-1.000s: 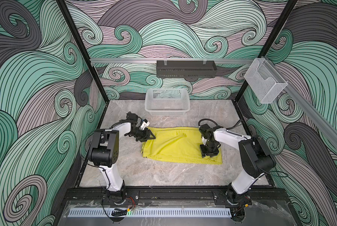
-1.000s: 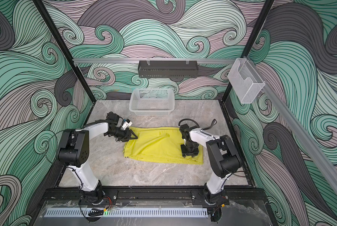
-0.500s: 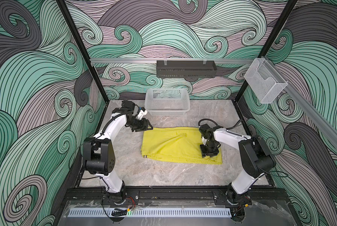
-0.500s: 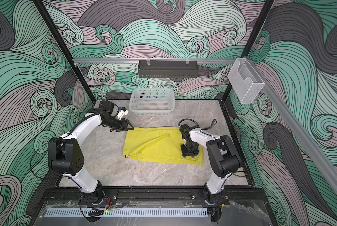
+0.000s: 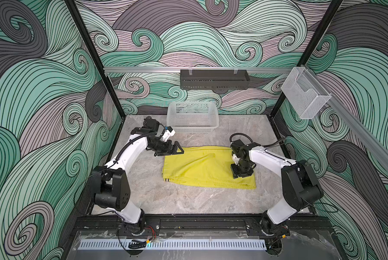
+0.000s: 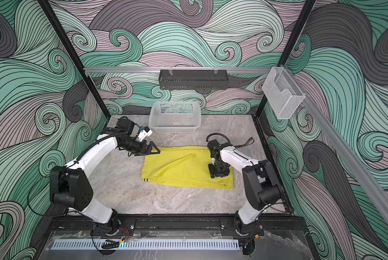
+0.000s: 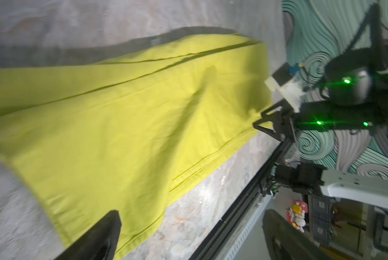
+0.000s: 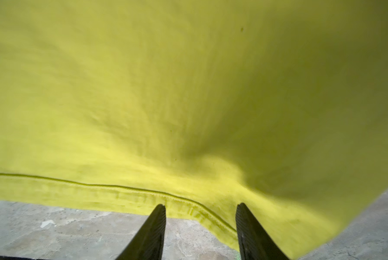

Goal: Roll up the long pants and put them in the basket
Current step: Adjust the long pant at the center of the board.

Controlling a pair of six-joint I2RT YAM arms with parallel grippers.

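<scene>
The left end effector [image 5: 177, 149] hangs well above the desk [image 5: 188, 202] with its jaws spread wide and nothing between them. Just in front of its tips and lower lie the long pants [image 5: 202, 167], flat on the desk. They are bright yellow-green thin cloth, folded into one broad, nearly rectangular band that reaches from the left end effector across to the right one. Small dark stripes [image 5: 166, 179] show at the corner on the left end effector's side that is closer to the arm bases. A soft raised crease runs slantwise over the top layer, and a stitched hem shows along one edge in both wrist views.

The right end effector [image 5: 242, 173] points straight down on the far end of the pants. Its fingers [image 8: 157, 227] stand half apart, with the tips at the hem and no cloth pinched between them.

Beyond the left end effector, near it but apart, stands a white basket [image 5: 192, 117]; only its own mesh floor is seen inside. Higher, a black tray [image 5: 214, 78] hangs on the back rail, and I cannot tell what is inside. Above and beyond the right end effector, a clear holder [image 5: 305, 99] hangs on the side rail, with only the wall pattern seen through it.
</scene>
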